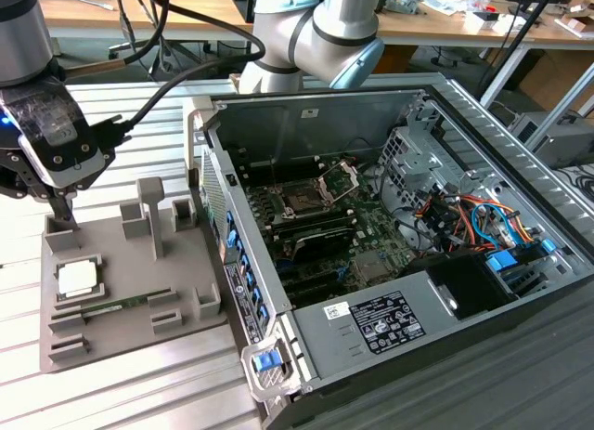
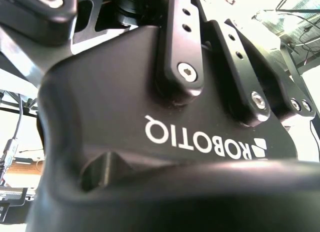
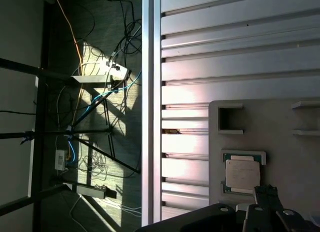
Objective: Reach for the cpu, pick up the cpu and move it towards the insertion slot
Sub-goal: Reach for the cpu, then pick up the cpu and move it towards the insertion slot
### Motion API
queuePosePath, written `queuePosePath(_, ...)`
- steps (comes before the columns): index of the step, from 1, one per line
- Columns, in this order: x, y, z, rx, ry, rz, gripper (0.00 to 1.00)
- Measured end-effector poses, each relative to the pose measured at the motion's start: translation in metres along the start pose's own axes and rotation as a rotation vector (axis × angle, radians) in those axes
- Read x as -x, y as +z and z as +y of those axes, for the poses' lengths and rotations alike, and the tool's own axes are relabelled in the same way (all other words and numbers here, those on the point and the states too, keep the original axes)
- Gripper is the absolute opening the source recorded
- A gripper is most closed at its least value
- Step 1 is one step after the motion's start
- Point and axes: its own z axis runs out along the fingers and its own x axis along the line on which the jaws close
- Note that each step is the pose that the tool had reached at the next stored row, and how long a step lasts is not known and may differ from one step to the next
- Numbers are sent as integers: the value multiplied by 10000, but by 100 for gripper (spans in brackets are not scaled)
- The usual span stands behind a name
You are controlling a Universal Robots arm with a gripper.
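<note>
One gripper (image 1: 67, 213) near one cpu (image 1: 77, 278)

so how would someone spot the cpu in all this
Find the grey plastic tray beside the open computer case, on the exterior view's left. In its square recess lies the small pale silvery-beige square chip, unlike the long thin green memory stick.

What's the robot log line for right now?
small square silvery-beige cpu: in grey plastic tray, not gripped | gripper: near cpu, over tray | metal-framed insertion slot: in computer case

The pale square cpu (image 1: 76, 278) lies flat in the grey tray (image 1: 121, 332), well apart from the dark metal-framed insertion slot (image 1: 302, 200).
</note>
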Motion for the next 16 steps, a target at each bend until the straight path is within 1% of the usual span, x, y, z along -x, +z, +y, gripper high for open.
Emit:
queuePosePath(5, -1, 9, -1, 1, 0, -1, 11)
queuePosePath(16, -31, 24, -1, 0, -1, 0, 11)
